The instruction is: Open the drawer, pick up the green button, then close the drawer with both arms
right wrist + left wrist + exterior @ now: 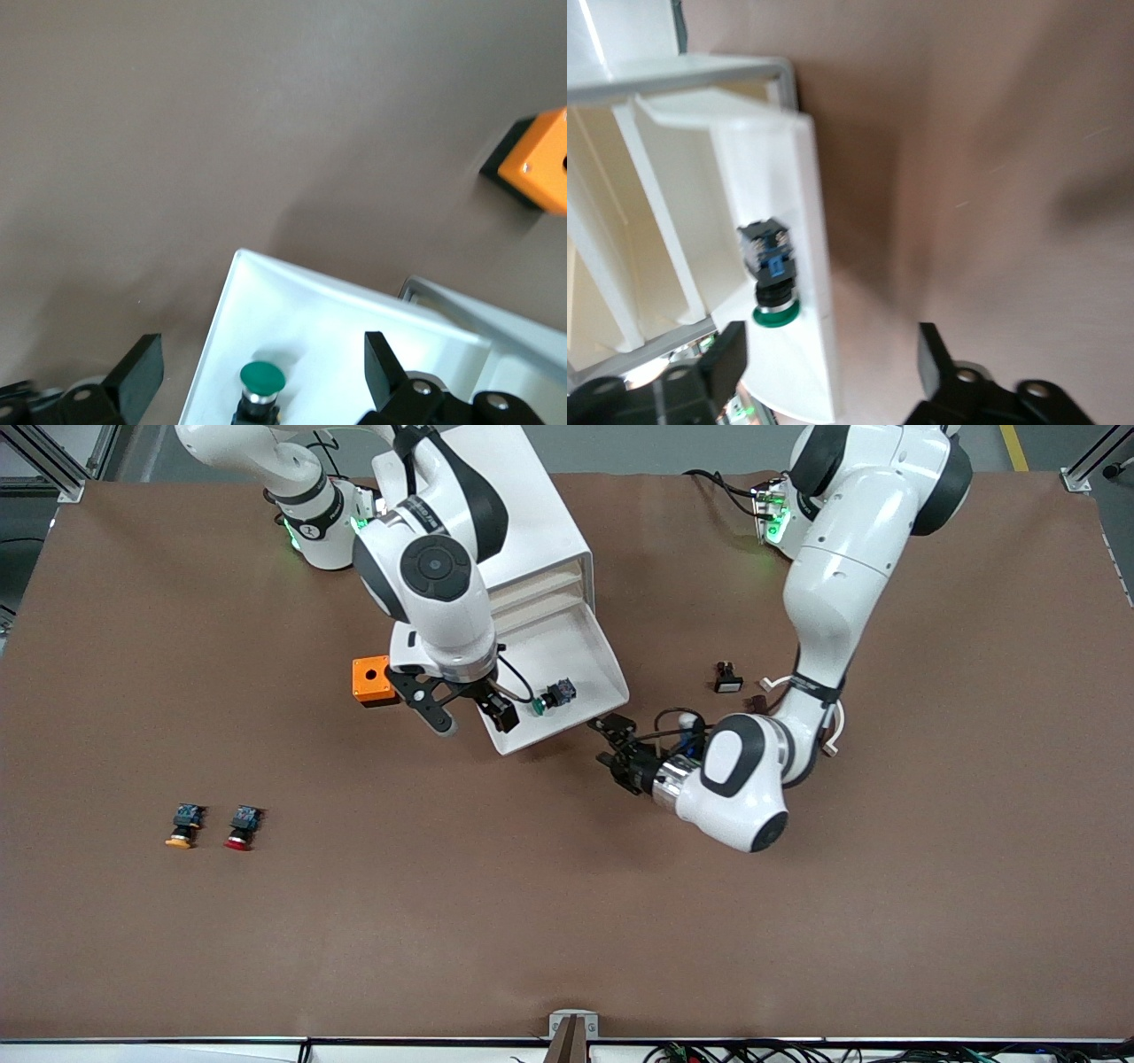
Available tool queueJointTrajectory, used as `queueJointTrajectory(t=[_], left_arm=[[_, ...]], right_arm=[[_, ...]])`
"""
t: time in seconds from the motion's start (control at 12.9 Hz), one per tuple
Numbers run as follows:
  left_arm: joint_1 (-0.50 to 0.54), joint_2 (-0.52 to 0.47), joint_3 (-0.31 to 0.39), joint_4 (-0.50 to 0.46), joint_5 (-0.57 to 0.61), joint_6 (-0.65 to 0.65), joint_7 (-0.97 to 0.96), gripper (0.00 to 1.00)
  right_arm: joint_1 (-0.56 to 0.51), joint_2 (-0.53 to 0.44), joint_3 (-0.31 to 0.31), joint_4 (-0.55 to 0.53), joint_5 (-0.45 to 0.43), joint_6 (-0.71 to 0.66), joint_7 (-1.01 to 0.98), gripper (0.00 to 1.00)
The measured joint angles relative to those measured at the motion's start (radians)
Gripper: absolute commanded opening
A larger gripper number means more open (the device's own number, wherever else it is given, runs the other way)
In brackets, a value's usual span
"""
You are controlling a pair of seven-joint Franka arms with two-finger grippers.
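Green-capped black push button [556, 693] lying in pulled-out white tray drawer [592, 657] — right pincer [468, 717] hovering above, fingers apart; left pincer [611, 744] moving away, apart.

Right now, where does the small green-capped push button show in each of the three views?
Front view: the small green-capped push button lies in the pulled-out white tray drawer, under the right gripper.
Left wrist view: mid-frame, on the drawer's floor.
Right wrist view: bottom centre.
Shared landmark: the drawer's white rim.
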State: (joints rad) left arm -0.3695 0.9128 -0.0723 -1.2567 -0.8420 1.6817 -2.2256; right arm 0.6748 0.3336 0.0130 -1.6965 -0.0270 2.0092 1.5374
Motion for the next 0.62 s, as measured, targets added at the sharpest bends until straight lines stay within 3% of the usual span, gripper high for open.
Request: queueJointTrajectory(t=[0.31, 0.62], left_arm=[[0.076, -0.059, -0.001, 0.002, 0.296, -0.018, 0.023, 1.0], [0.081, -0.124, -0.005, 0.005, 0.52, -0.039, 0.161, 1.0]], right_arm=[[0.084, 0.052, 0.0, -0.001, 0.0, 0.085, 0.206, 1.0], [0.143, 0.164, 0.0, 0.0, 0.001, 0.187, 0.317, 1.0]])
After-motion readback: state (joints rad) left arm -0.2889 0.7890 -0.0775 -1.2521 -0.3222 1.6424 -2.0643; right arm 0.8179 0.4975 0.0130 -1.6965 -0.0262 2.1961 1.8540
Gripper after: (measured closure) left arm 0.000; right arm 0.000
